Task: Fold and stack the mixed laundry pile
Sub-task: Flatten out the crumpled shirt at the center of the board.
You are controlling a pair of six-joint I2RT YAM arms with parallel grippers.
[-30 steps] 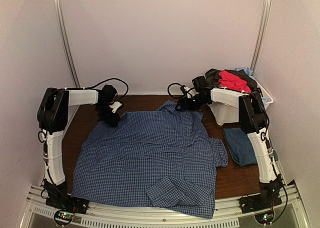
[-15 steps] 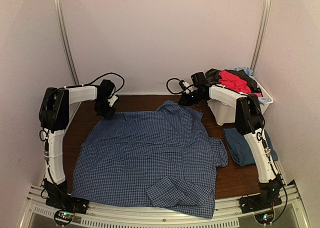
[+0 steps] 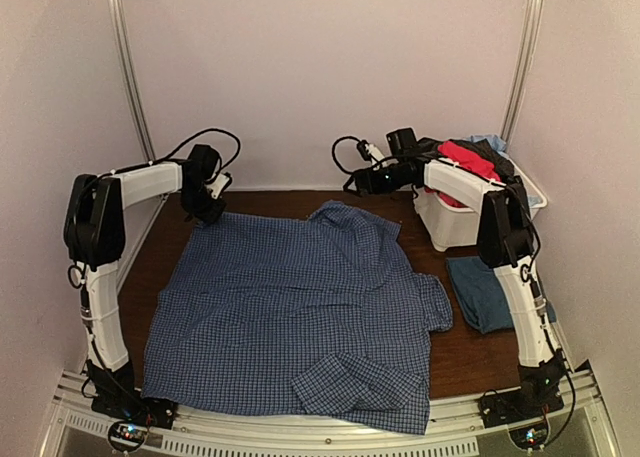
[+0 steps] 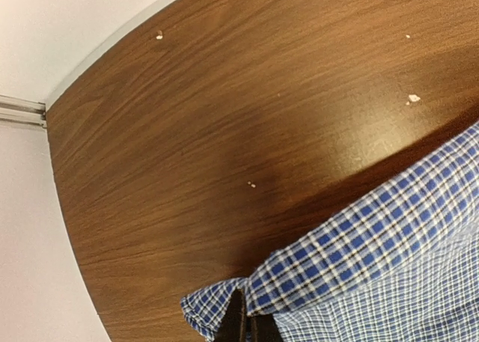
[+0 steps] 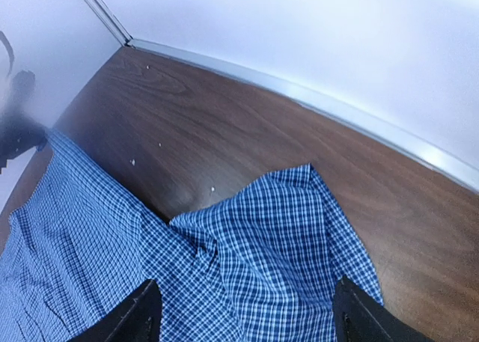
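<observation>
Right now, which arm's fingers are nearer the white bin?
Right. The right fingers hang open above the collar of the checked shirt, just left of the white bin; the left fingers are shut on its far-left corner.

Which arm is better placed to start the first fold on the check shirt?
Left. The left gripper is shut on the check shirt at its far-left corner; the right gripper hangs open above the far edge, holding nothing.
</observation>
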